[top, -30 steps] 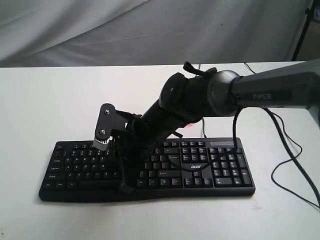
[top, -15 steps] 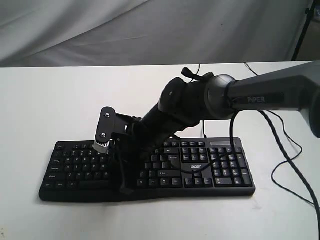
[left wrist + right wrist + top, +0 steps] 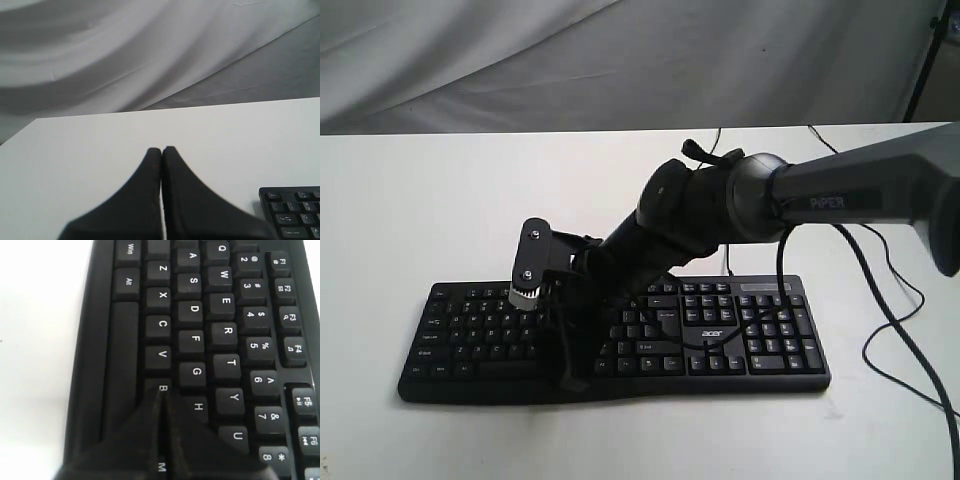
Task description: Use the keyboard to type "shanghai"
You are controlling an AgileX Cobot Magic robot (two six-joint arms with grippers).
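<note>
The black keyboard (image 3: 760,335) lies across the white table, its acer logo right of centre. My right arm reaches across it from the right. The right gripper (image 3: 570,374) is shut, pointing down at the keys left of the middle. In the right wrist view the right gripper (image 3: 162,393) has its joined tips over the B key (image 3: 161,386), with the H key (image 3: 199,406) just beside them. Whether the tips touch a key I cannot tell. The left gripper (image 3: 161,149) is shut on nothing above bare table, with a corner of the keyboard (image 3: 292,214) at one side.
Thin black cables (image 3: 892,318) trail over the table to the right of the keyboard. A grey cloth backdrop (image 3: 520,60) hangs behind the table's far edge. A dark stand leg (image 3: 928,55) rises at the back right.
The right arm's wrist has sunk slightly toward the keys and its forearm has shifted a little; the gripper stays shut over the same part of the keyboard.
</note>
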